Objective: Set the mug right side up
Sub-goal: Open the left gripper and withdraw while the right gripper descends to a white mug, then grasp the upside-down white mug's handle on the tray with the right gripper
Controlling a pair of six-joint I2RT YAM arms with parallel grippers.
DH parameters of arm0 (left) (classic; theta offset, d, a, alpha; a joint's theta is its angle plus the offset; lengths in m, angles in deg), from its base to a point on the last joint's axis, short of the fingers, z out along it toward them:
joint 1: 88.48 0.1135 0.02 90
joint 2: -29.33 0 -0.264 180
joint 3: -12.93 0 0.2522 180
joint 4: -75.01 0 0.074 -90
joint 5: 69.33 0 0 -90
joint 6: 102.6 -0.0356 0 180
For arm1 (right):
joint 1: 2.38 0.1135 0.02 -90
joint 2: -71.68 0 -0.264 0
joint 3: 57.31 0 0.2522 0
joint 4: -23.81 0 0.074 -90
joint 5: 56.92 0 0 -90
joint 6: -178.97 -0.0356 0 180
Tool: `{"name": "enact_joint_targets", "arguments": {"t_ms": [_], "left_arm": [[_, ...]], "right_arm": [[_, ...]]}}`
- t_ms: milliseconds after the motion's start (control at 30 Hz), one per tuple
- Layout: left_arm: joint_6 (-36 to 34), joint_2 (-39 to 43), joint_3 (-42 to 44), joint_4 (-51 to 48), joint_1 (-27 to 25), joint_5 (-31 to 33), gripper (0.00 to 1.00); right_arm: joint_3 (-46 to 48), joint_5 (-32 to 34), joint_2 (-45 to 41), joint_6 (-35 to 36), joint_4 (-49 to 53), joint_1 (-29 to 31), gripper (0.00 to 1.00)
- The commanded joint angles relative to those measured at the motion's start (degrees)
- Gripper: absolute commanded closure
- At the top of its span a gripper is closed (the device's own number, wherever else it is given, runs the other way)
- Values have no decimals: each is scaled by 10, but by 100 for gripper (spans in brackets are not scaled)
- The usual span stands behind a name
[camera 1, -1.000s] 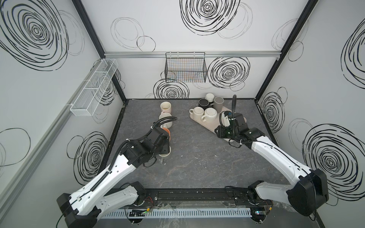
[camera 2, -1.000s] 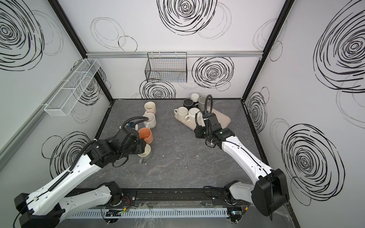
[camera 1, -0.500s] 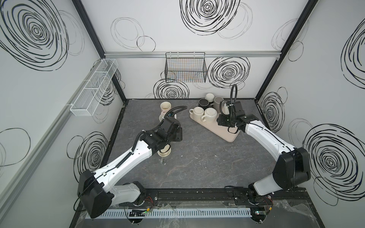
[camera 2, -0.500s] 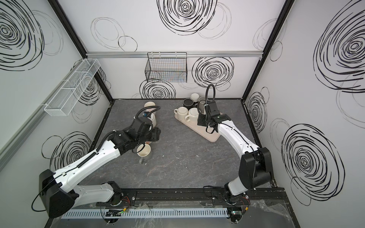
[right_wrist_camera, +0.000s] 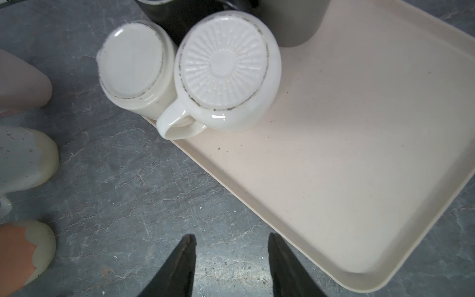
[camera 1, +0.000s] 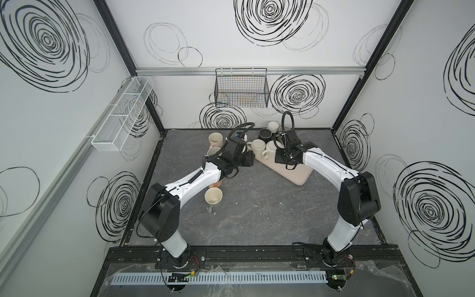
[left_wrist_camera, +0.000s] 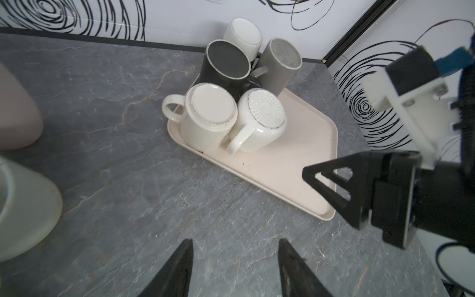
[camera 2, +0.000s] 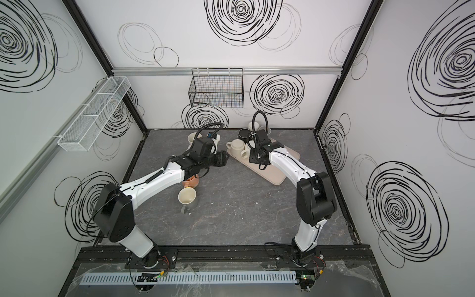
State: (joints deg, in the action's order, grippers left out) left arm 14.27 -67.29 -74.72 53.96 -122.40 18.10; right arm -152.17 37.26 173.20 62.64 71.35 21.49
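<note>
— The orange ceramic mug [camera 2: 191, 181]?
— Mostly hidden under the white left arm [camera 2: 154, 180] in both top views.
— The dark grey cylindrical mug [right_wrist_camera: 180, 12]?
— In the right wrist view, cut off by the edge. A pale glazed mug [left_wrist_camera: 25, 205] in the left wrist view: blurred, cropped.

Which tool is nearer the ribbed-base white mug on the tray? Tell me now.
Right. The right tool hovers at the tray edge, by the handle of the ribbed-base mug; the left tool hangs over the table, farther from it.
</note>
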Motion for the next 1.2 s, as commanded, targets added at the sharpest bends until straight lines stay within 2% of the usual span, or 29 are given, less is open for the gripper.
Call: {"name": "enact_joint_targets", "arguments": {"t_ms": [0, 267, 467, 767, 1167], "left_arm": [[-4, -51, -40, 86, 3, -38, 44], [14, -206, -150, 143, 3, -64, 43], [27, -284, -208, 156, 5, -73, 43], [17, -325, -236, 147, 5, -50, 36], [29, -361, -273, 163, -16, -83, 37]], "right_arm": [[2, -10, -2, -13, 42, -21, 49], [54, -39, -49, 11, 20, -82, 50], [68, -56, -57, 24, 16, -114, 50], [86, -76, -53, 26, -4, -127, 50], [85, -79, -57, 35, -1, -139, 51]]}}
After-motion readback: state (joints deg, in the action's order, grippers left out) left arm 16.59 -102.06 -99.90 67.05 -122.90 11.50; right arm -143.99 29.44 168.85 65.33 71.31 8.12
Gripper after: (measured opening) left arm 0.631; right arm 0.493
